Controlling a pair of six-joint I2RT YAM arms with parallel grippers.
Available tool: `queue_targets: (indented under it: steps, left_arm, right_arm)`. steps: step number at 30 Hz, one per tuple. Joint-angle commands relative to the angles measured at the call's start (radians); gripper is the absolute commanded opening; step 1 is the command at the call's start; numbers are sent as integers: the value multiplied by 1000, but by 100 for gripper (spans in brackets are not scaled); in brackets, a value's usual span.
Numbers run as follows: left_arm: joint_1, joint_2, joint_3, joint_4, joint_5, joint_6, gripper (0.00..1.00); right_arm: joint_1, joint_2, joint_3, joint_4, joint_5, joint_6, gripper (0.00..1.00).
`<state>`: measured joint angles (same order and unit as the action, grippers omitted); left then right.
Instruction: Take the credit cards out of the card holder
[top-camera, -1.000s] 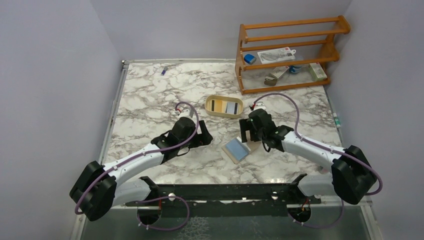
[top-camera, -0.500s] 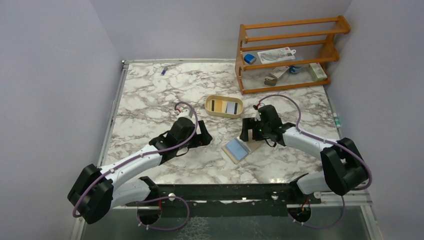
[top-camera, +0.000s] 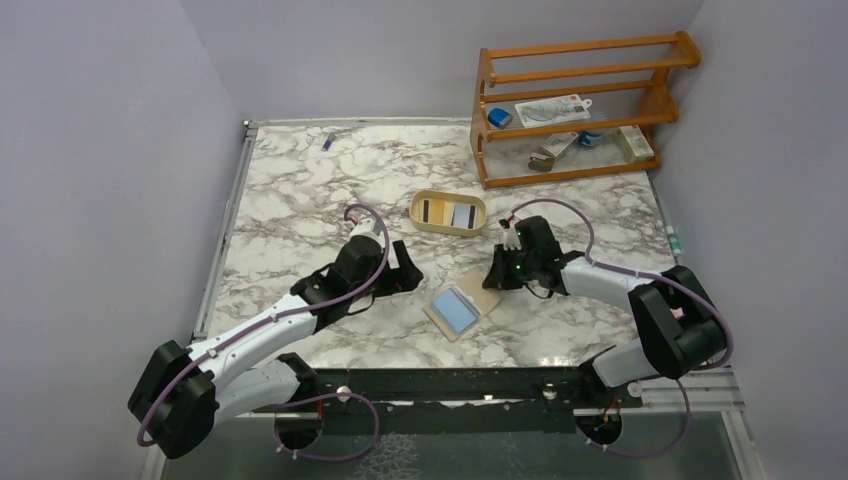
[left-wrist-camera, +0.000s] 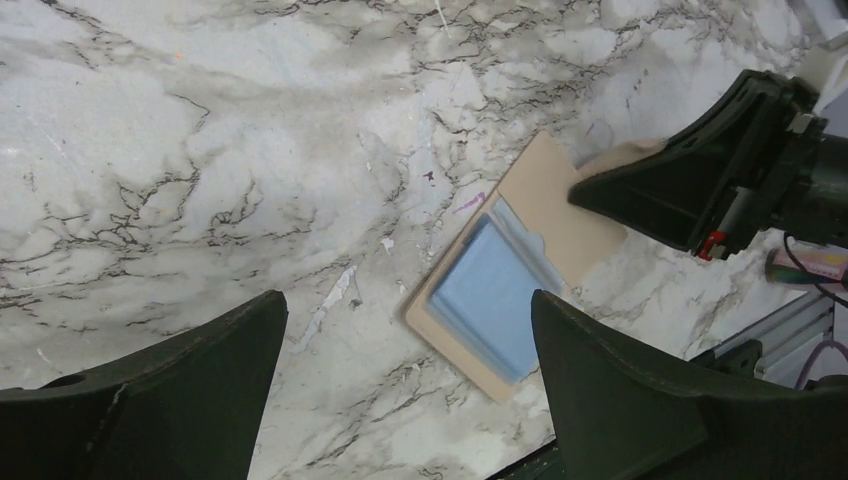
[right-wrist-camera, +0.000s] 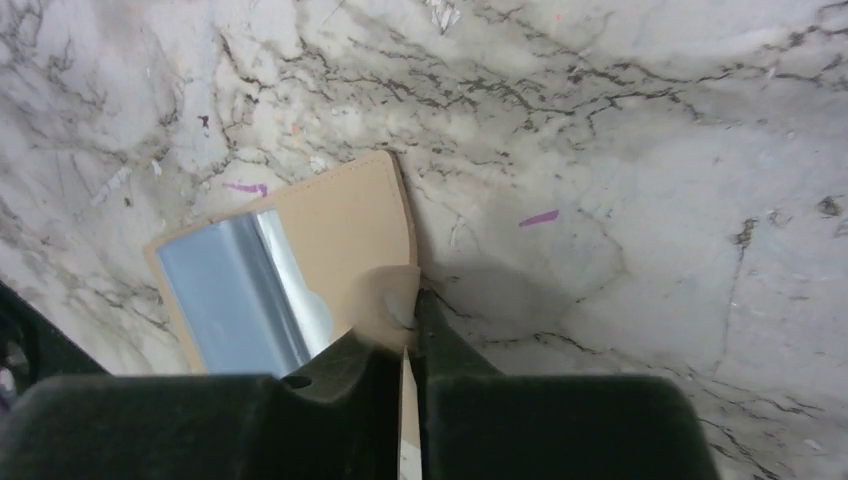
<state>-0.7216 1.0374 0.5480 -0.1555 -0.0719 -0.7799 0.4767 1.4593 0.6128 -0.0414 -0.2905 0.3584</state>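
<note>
The tan card holder (top-camera: 478, 293) lies open on the marble with a light blue credit card (top-camera: 455, 309) in its pocket. My right gripper (top-camera: 497, 279) is shut on the holder's right flap; in the right wrist view the thin tan flap (right-wrist-camera: 408, 300) is pinched between the dark fingers, with the card holder (right-wrist-camera: 345, 215) and blue card (right-wrist-camera: 225, 290) lying ahead. My left gripper (top-camera: 404, 272) hovers open just left of the holder. In the left wrist view the blue card (left-wrist-camera: 490, 300) shows between the spread fingers (left-wrist-camera: 200, 390), with nothing held.
A cream oval tray (top-camera: 447, 230) behind the holder contains a dark-striped card (top-camera: 432, 211) and a pale card (top-camera: 462, 214). A wooden shelf rack (top-camera: 575, 165) with small items stands at the back right. A small blue item (top-camera: 327, 141) lies at the back left.
My right gripper has closed on the card holder's flap, and the holder has slid left and toward the near edge. The left gripper stayed open, shifting only slightly.
</note>
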Motion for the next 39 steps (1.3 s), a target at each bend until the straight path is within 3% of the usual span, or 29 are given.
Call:
queue_targets:
  steps: [1,7,13,19,24,30,35,37,39]
  left_arm:
    - [-3,-48,-15,26,0,-15,92]
    - [-2,-102,-92,131,5,-42,93]
    - [0,-205,-295,548,14,-120,97]
    - [5,-161,-330,751,-12,-43,99]
    - [8,-140,-426,995,-63,-102,99]
    - [9,-71,-468,1161,-85,-126,99]
    - [10,27,-526,1475,-72,-101,98]
    - [13,87,-544,1651,-44,-80,93]
    - [30,152,-543,1772,8,-88,81]
  right_arm:
    - [-1,-9,-38,32,-108,46,2]
    - [-3,-156,-97,172,-104,213,1]
    - [-10,-272,-226,546,-202,469,1]
    - [-20,-299,-254,702,-254,579,1]
    - [-45,-363,-308,865,-256,695,1]
    - [-52,-333,-320,1127,-289,852,1]
    - [-52,-281,-272,1268,-332,942,1]
    - [-52,-287,-256,1281,-339,954,1]
    - [-52,-310,-238,1263,-347,955,1]
